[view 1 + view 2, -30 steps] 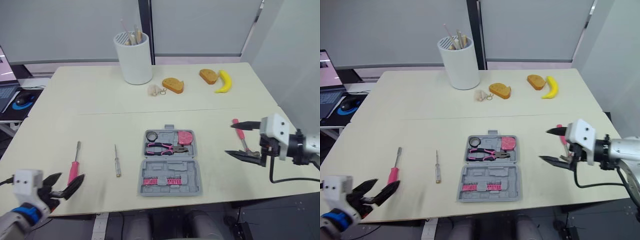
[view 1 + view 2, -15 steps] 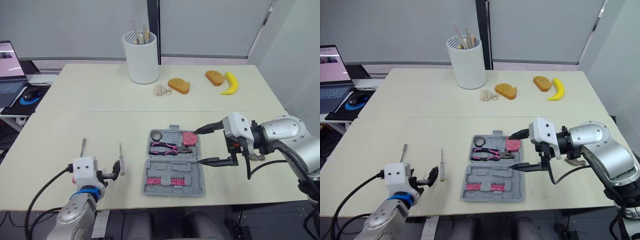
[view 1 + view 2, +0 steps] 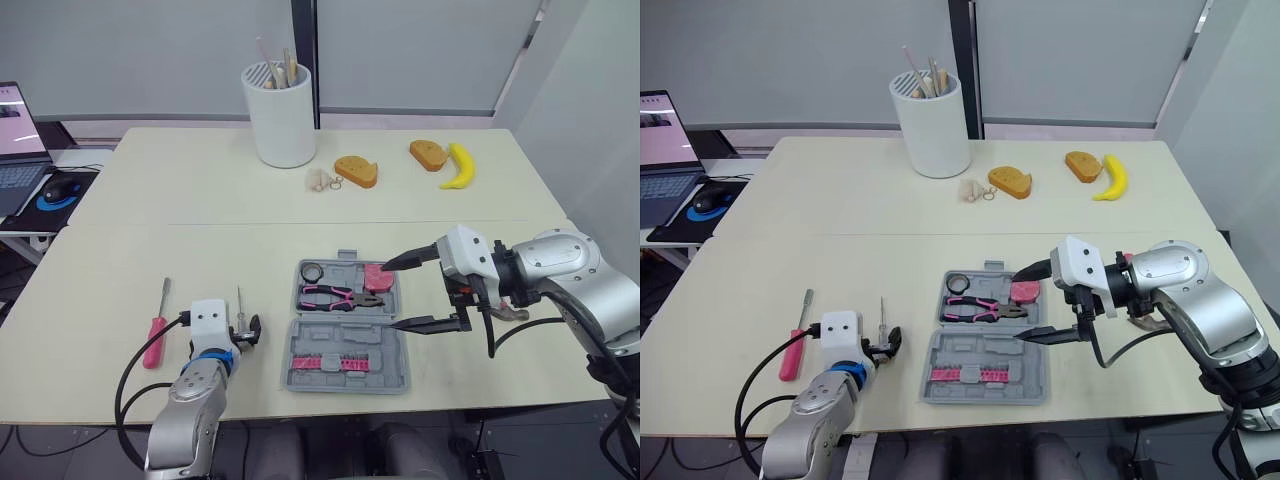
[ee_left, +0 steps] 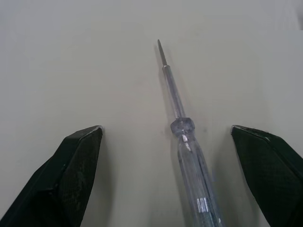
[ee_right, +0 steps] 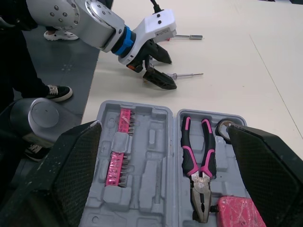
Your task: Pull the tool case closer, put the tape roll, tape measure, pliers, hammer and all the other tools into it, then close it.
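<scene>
The grey tool case (image 3: 345, 340) lies open near the table's front edge. In it are the black tape roll (image 3: 308, 271), the pink-handled pliers (image 3: 335, 296) and the pink tape measure (image 3: 376, 277). A row of pink-held bits sits in the front half. My right gripper (image 3: 391, 296) is open wide at the case's right side, above the tape measure (image 5: 234, 213). Behind my right arm the hammer (image 3: 1145, 322) is mostly hidden. My left gripper (image 3: 246, 331) is open, with the clear screwdriver (image 4: 182, 127) lying on the table between its fingers. A pink screwdriver (image 3: 155, 330) lies further left.
A white holder (image 3: 278, 115) with sticks stands at the back, with two bread slices (image 3: 351, 170), a banana (image 3: 455, 165) and a small key ring (image 3: 318, 180) near it. A laptop and mouse (image 3: 52, 190) sit off the table's left. A person's shoes (image 5: 59, 92) are on the floor.
My left gripper has moved right from the pink screwdriver to straddle the clear one. My right gripper has moved left from the hammer to the case. The head camera has shifted.
</scene>
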Robot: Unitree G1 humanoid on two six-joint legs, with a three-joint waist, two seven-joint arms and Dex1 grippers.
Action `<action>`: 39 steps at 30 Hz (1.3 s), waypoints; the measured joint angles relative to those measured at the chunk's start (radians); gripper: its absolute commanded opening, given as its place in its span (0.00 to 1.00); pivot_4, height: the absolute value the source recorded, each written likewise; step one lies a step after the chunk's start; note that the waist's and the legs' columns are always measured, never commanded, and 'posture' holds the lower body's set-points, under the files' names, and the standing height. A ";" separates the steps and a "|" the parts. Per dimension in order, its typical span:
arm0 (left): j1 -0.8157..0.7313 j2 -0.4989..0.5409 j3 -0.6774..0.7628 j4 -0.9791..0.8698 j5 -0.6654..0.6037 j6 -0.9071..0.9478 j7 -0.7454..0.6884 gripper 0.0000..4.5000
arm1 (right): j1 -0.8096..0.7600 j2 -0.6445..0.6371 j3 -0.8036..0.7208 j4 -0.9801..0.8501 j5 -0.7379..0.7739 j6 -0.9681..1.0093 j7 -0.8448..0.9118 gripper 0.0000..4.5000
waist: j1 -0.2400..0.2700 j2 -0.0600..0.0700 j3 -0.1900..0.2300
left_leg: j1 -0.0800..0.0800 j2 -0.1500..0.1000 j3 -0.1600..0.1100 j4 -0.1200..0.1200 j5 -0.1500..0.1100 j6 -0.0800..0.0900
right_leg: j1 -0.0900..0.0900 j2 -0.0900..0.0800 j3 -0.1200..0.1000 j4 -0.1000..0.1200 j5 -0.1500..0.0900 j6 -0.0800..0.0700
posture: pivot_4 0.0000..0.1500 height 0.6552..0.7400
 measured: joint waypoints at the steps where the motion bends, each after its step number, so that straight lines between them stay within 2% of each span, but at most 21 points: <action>1: -0.010 0.000 -0.001 0.015 0.004 -0.007 0.001 0.96 | 0.002 0.000 0.000 0.000 0.000 0.000 0.000 1.00 | 0.000 0.000 0.000 | 0.000 0.000 0.000 0.000 0.000 0.000 | 0.000 0.000 0.000 0.000 0.000 0.000 | 1.00 0.89; 3: -0.021 -0.004 -0.004 0.034 0.014 -0.022 0.004 0.87 | 0.004 0.000 0.000 -0.001 0.000 0.000 0.000 1.00 | 0.000 0.001 -0.001 | 0.000 0.000 0.000 0.000 0.000 0.000 | 0.000 0.000 0.000 0.000 0.000 0.000 | 1.00 0.89; 6: -0.022 -0.006 -0.012 0.039 0.017 -0.027 0.004 0.64 | 0.013 -0.002 0.000 -0.005 0.000 0.000 -0.001 1.00 | -0.001 0.001 -0.001 | 0.001 0.000 0.000 0.000 0.000 0.000 | 0.000 0.000 0.000 0.000 0.000 0.000 | 1.00 0.89; 11: -0.023 -0.007 -0.011 0.038 0.017 -0.019 0.009 0.30 | 0.023 -0.003 0.000 -0.010 0.000 0.000 -0.003 1.00 | -0.002 0.002 -0.001 | 0.001 0.000 0.000 0.000 0.000 0.000 | 0.000 0.000 0.000 0.000 0.000 0.000 | 1.00 0.89; 14: -0.017 -0.009 0.010 0.030 0.016 0.001 0.017 0.06 | 0.023 -0.003 0.000 -0.011 0.000 0.000 -0.008 1.00 | -0.003 0.002 -0.001 | 0.001 0.000 0.000 0.000 0.000 0.000 | 0.000 0.000 0.000 0.000 0.000 0.000 | 1.00 0.89; 23: 0.018 -0.022 0.086 -0.026 -0.001 0.047 0.024 0.04 | 0.023 -0.001 0.000 -0.012 -0.006 0.000 -0.026 1.00 | -0.006 0.002 -0.001 | 0.001 0.001 0.000 0.000 0.000 0.000 | 0.000 0.000 0.000 0.000 0.000 0.000 | 1.00 0.89; 28: 0.049 0.073 0.079 -0.048 -0.026 0.019 -0.102 0.04 | 0.023 0.003 0.000 -0.012 -0.007 0.001 -0.047 1.00 | -0.002 0.001 0.000 | 0.000 0.001 0.000 0.000 0.000 0.000 | 0.000 0.000 0.000 0.000 0.000 0.000 | 1.00 0.89; 31: 0.029 0.190 0.054 -0.065 -0.046 -0.048 -0.248 0.04 | 0.036 -0.002 -0.014 -0.038 -0.006 0.008 -0.068 1.00 | 0.001 0.001 0.000 | 0.000 0.001 0.000 0.000 0.000 0.000 | 0.000 0.000 -0.001 0.000 0.000 0.000 | 1.00 0.89; 36: -0.064 0.421 -0.039 -0.079 -0.096 -0.235 -0.617 0.04 | 0.136 -0.040 -0.066 -0.128 0.006 0.052 -0.117 1.00 | 0.009 0.002 0.000 | -0.001 0.000 0.002 0.000 -0.002 -0.003 | 0.000 -0.002 0.000 -0.001 0.000 0.000 | 1.00 0.89; 39: -0.108 0.484 -0.081 -0.076 -0.128 -0.307 -0.782 0.04 | 0.173 -0.052 -0.095 -0.174 0.018 0.078 -0.140 1.00 | 0.005 0.003 0.001 | 0.000 0.000 0.003 0.000 -0.002 -0.003 | -0.001 -0.002 0.001 -0.002 0.000 0.000 | 1.00 0.89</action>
